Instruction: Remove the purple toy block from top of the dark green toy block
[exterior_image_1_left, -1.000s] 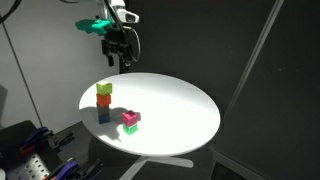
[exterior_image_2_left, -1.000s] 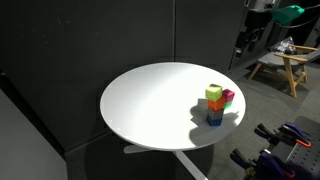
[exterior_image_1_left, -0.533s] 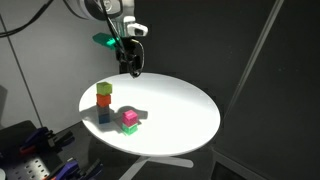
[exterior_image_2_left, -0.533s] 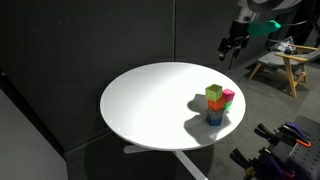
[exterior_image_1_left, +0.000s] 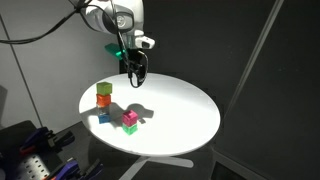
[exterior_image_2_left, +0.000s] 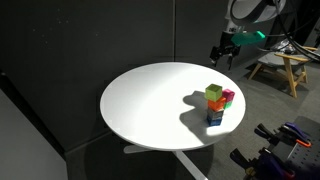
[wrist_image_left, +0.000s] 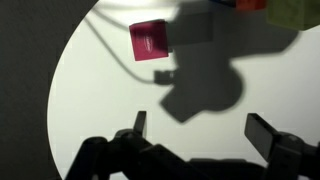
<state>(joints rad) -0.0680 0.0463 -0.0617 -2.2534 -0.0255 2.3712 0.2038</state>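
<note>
The purple toy block (exterior_image_1_left: 130, 117) sits on top of the dark green toy block (exterior_image_1_left: 130, 127) on the round white table (exterior_image_1_left: 175, 110). In an exterior view the purple block (exterior_image_2_left: 228, 97) shows behind a stack of other cubes. In the wrist view the purple block (wrist_image_left: 150, 41) lies near the top, seen from above; the green block under it is hidden. My gripper (exterior_image_1_left: 134, 78) hangs above the table, behind the blocks and apart from them. Its fingers (wrist_image_left: 200, 128) are spread wide with nothing between them. It also shows in an exterior view (exterior_image_2_left: 222, 56).
A stack of a yellow-green cube (exterior_image_1_left: 105, 90), an orange cube (exterior_image_1_left: 104, 100) and a blue cube (exterior_image_1_left: 104, 114) stands beside the purple block. The same stack (exterior_image_2_left: 214, 104) is near the table edge. A wooden armchair (exterior_image_2_left: 283, 66) stands beyond the table.
The gripper has come down and moved over the table toward the blocks. The blocks have not moved.
</note>
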